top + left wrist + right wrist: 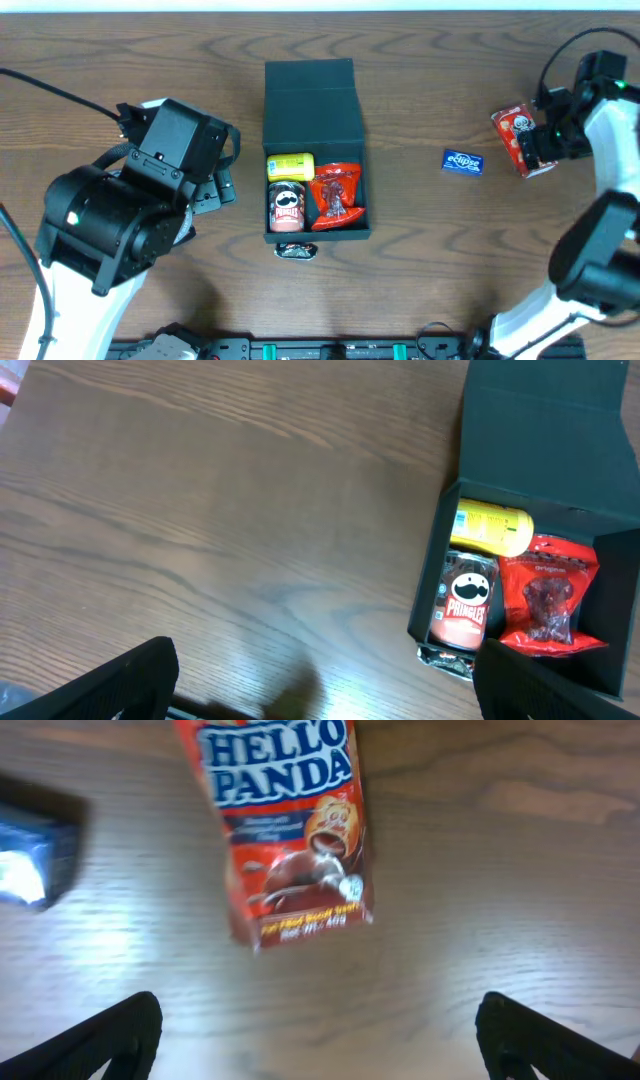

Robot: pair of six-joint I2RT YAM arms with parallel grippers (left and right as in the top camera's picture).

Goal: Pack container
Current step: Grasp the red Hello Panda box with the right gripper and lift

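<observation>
The dark teal-black container [310, 100] stands open at the table's middle, lid folded back. It holds a yellow pack [290, 166], a Pringles can [287, 207] and a red bag [337, 195]. The left wrist view shows the container [560, 440] with these items. My left gripper [320, 695] is open and empty over bare table, left of the box. My right gripper [320, 1040] is open and hovers over a red Hello Panda box [290, 820], which lies at the far right [512, 125]. Nothing is between its fingers.
A blue Eclipse gum pack [463, 161] lies between the container and the Hello Panda box; it also shows blurred in the right wrist view [30, 860]. A small dark foil wrapper [296, 251] lies on the table against the container's front wall.
</observation>
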